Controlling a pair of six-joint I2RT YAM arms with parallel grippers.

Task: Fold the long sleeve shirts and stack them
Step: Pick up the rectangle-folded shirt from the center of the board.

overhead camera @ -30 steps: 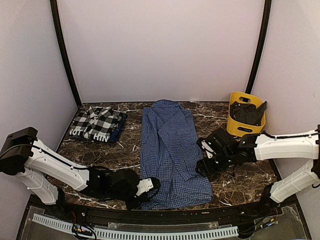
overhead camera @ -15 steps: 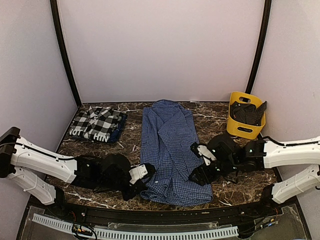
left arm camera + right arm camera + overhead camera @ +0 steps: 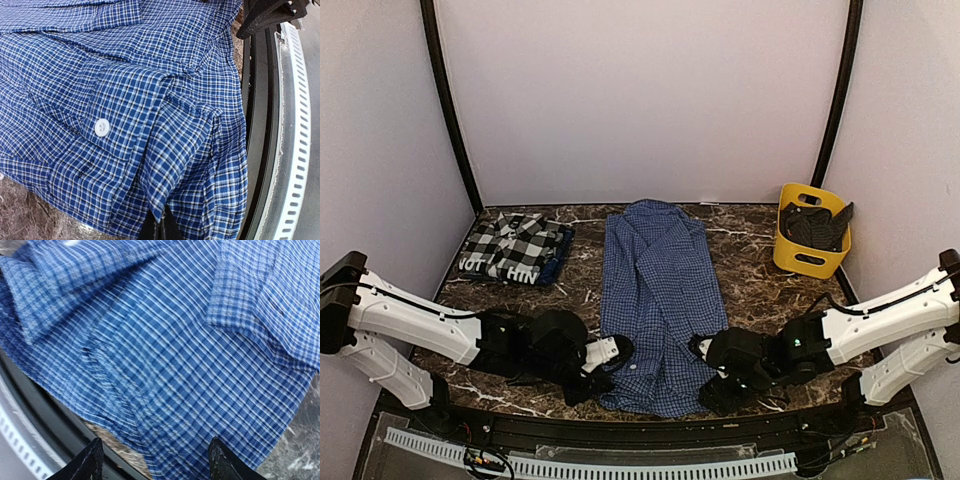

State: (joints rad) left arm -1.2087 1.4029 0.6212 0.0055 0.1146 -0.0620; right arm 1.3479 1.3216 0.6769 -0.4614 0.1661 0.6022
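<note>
The blue shirt with fine dark check lies lengthwise down the middle of the marble table, sleeves folded in. My left gripper is at the shirt's near left corner. In the left wrist view the cloth fills most of the frame and the gripper is shut on a flap of the hem. My right gripper hovers at the near right corner. It stands open above the blue cloth, nothing between its fingertips. The black-and-white plaid shirt lies folded at the far left.
A yellow bin holding dark clothing stands at the far right. The black rail of the near table edge runs just below both grippers. Flat white walls enclose the back and sides.
My left gripper has closed on the shirt's near left hem. The right arm has swung toward the near edge, from the shirt's right side to its near right corner.
</note>
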